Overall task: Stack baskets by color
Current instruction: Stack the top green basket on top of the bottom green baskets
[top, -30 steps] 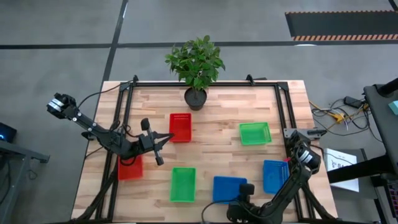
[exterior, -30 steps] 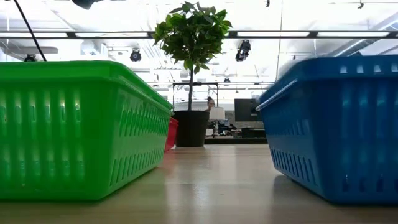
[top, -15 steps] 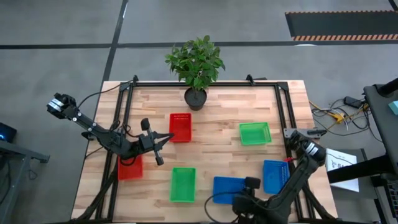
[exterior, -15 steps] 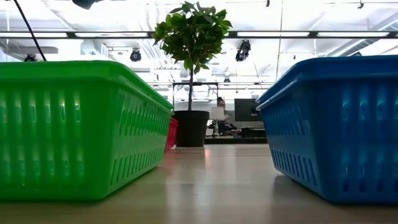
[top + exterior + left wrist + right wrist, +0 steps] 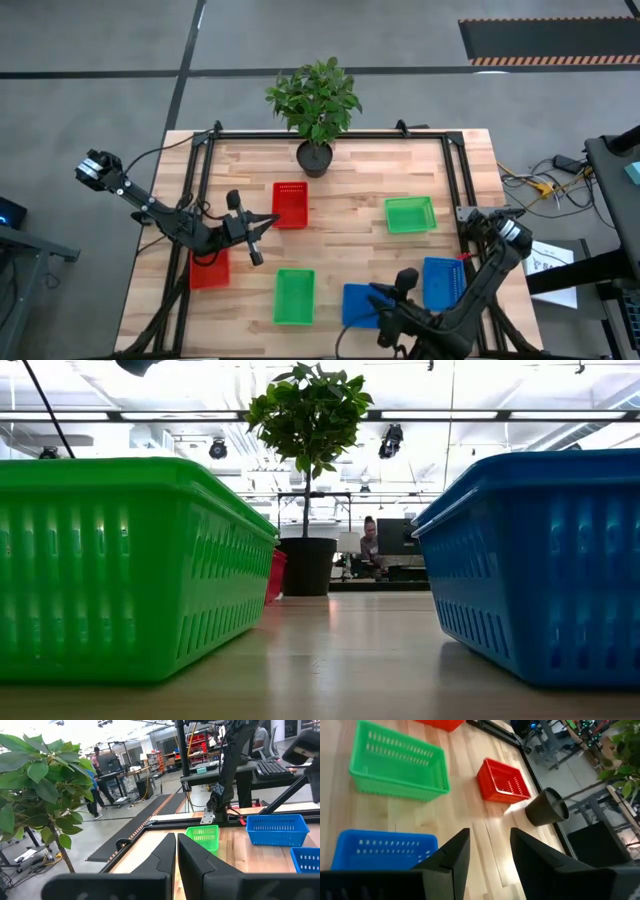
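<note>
Six baskets sit flat on the wooden table, each on its base. There are two red ones (image 5: pixel 290 203) (image 5: pixel 209 268), two green ones (image 5: pixel 410 214) (image 5: pixel 294 296) and two blue ones (image 5: pixel 365 305) (image 5: pixel 441 283). My right gripper (image 5: pixel 490 834) is open and empty above the far end of the near blue basket (image 5: pixel 382 849), pointing toward the far left. My left gripper (image 5: pixel 176 840) is shut and empty, held level above the table between the two red baskets (image 5: pixel 268 220).
A potted plant in a black pot (image 5: pixel 314 158) stands at the middle of the far edge. A black frame (image 5: pixel 455 180) runs along the table's sides. Bare wood lies in the table's middle (image 5: pixel 345 245). In the low view a person (image 5: pixel 371 545) sits far behind the table.
My right gripper has risen and gone toward the far edge, from the near edge to over the near blue basket, and its wrist has turned. My left arm has kept still. The baskets stay where they were.
</note>
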You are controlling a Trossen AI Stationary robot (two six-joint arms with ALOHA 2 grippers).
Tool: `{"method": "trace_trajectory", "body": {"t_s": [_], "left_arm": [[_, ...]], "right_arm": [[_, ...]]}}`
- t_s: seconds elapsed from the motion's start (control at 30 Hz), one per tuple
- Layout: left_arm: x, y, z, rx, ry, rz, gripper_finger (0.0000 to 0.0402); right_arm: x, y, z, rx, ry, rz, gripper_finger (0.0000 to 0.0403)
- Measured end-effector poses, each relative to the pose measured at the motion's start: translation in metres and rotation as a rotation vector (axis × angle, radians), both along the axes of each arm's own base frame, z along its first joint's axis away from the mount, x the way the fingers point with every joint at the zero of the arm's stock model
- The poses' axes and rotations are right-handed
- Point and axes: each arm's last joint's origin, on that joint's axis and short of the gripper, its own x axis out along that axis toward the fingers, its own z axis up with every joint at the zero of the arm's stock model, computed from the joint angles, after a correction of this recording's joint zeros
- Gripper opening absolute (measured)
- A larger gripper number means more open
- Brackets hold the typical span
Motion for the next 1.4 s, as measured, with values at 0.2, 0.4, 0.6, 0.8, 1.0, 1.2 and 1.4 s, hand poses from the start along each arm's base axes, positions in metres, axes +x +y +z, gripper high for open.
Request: {"method": "trace_trajectory", "body": {"t_s": [0.2,0.4,0.6,0.8,1.0,1.2,1.4], "left_arm": [[0.000,0.000,0.000,-0.002,-0.001,0.000,0.0001],[0.000,0.000,0.000,-0.020,-0.008,-0.001,0.0001],[0.000,0.000,0.000,-0.021,-0.008,-0.001,0.0001],[0.000,0.000,0.000,-0.021,-0.009,-0.001,0.0001],[0.000,0.000,0.000,-0.021,-0.007,-0.001,0.0001],[0.000,0.000,0.000,-0.021,-0.007,-0.001,0.0001],[0.000,0.000,0.000,-0.022,-0.006,-0.001,0.0001]], "right_arm": [[-0.003,-0.005,-0.022,-0.044,0.032,-0.003,0.0126],[-0.004,-0.014,-0.022,-0.052,0.039,-0.013,0.0118],[-0.004,-0.036,-0.004,-0.050,0.039,-0.029,0.0114],[-0.001,-0.070,0.020,0.124,0.028,-0.118,0.0113],[0.002,-0.094,0.020,0.319,0.046,-0.040,0.0113],[-0.013,-0.128,0.017,0.481,-0.102,-0.066,0.0114],[-0.024,-0.182,0.000,0.842,-0.151,-0.399,0.0128]]}}
